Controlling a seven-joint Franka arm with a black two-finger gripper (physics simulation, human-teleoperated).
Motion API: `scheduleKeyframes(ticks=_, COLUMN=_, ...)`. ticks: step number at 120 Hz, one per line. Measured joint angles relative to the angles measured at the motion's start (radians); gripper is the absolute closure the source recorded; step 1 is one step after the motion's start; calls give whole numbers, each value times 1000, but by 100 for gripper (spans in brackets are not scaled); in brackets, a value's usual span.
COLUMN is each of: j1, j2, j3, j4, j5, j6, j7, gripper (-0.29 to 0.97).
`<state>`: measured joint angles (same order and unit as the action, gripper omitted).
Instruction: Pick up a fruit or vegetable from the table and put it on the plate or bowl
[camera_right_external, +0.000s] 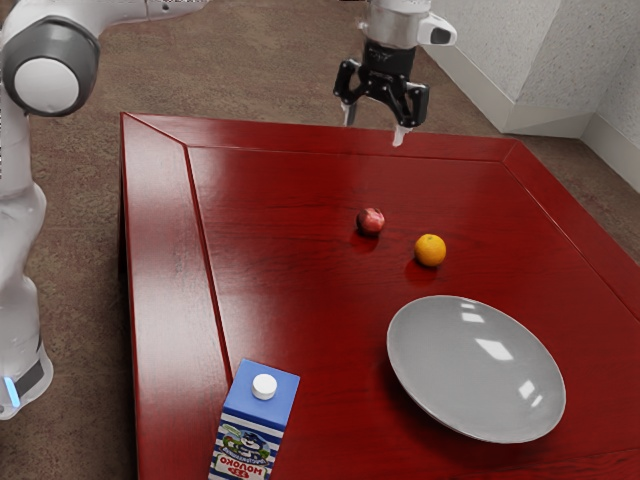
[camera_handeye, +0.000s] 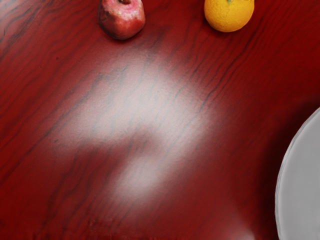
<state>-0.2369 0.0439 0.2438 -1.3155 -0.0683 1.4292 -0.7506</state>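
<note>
A small dark red pomegranate (camera_right_external: 370, 221) (camera_handeye: 121, 18) lies on the red table (camera_right_external: 300, 300), with an orange (camera_right_external: 430, 250) (camera_handeye: 228, 14) close beside it toward the exterior view's right. A grey plate (camera_right_external: 475, 368) (camera_handeye: 301, 185) rests nearer the front right, with nothing on it. My gripper (camera_right_external: 374, 126) hangs high above the table's far edge, well up and back from the pomegranate. Its fingers are spread apart and hold nothing.
A blue and white milk carton (camera_right_external: 254, 422) stands at the table's front edge. The table has a raised sloping rim (camera_right_external: 160, 250) on the exterior view's left. White walls (camera_right_external: 540, 60) close the far right corner.
</note>
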Motion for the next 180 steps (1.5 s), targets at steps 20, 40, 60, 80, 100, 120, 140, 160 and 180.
scheduleKeyframes(ticks=20, j1=-30, j2=5, j3=-1, j4=6, j5=-11, j6=-29, j7=-371, gripper=0)
scheduleKeyframes(ticks=40, j1=-61, j2=-32, j3=9, j4=4, j5=-85, j6=-53, j7=-505, gripper=0)
scheduleKeyframes(ticks=60, j1=17, j2=159, j3=-16, j4=62, j5=-166, j6=-71, j7=-439, gripper=0)
scheduleKeyframes(ticks=80, j1=56, j2=273, j3=-35, j4=105, j5=-247, j6=-71, j7=-376, gripper=0)
scheduleKeyframes(ticks=100, j1=74, j2=307, j3=-29, j4=102, j5=-308, j6=-51, j7=-330, gripper=0)
scheduleKeyframes(ticks=120, j1=173, j2=322, j3=-33, j4=97, j5=-330, j6=-36, j7=-293, gripper=0)
scheduleKeyframes(ticks=140, j1=411, j2=390, j3=-196, j4=146, j5=-333, j6=13, j7=-269, gripper=0)
scheduleKeyframes(ticks=160, j1=565, j2=435, j3=-289, j4=155, j5=-332, j6=82, j7=-251, gripper=0)
scheduleKeyframes(ticks=180, j1=590, j2=484, j3=-409, j4=155, j5=-331, j6=224, j7=-238, gripper=0)
